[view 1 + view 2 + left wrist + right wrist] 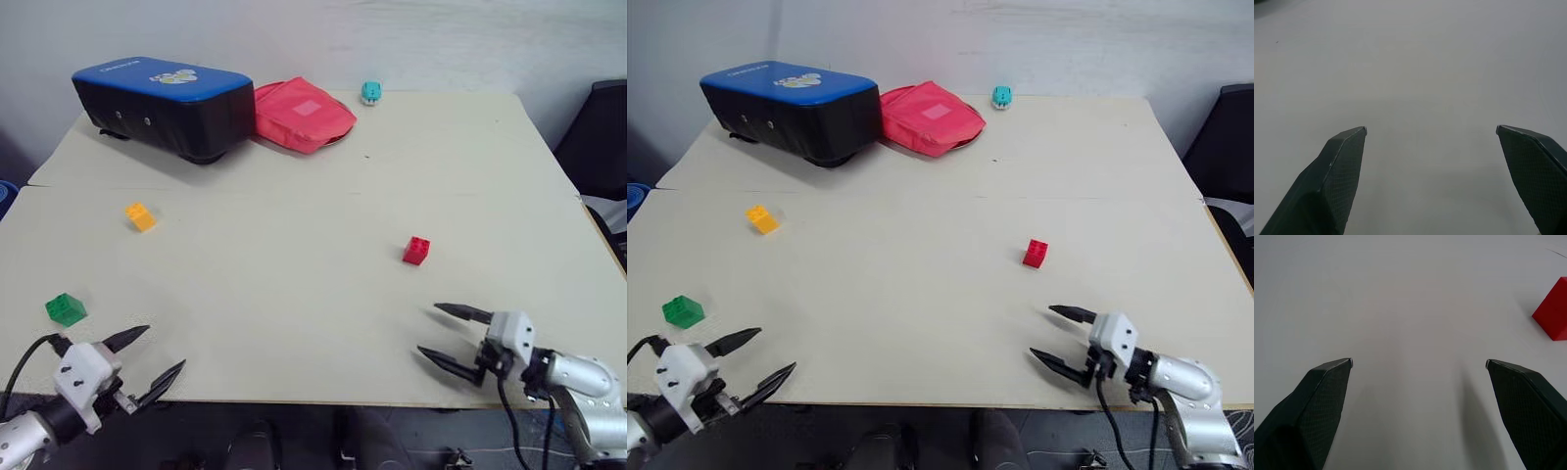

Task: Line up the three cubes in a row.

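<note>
The three cubes lie well apart on the table (323, 284): green cube (66, 309) near the left gripper (147, 357), orange cube (140, 216) farther back, red cube (415, 251) beyond the right gripper (443, 333). Both grippers stand wide and empty above the near edge. Risk: a low or off-centre approach pushes a small cube away instead of enclosing it; the green cube near the table's edge may fall off.
</note>
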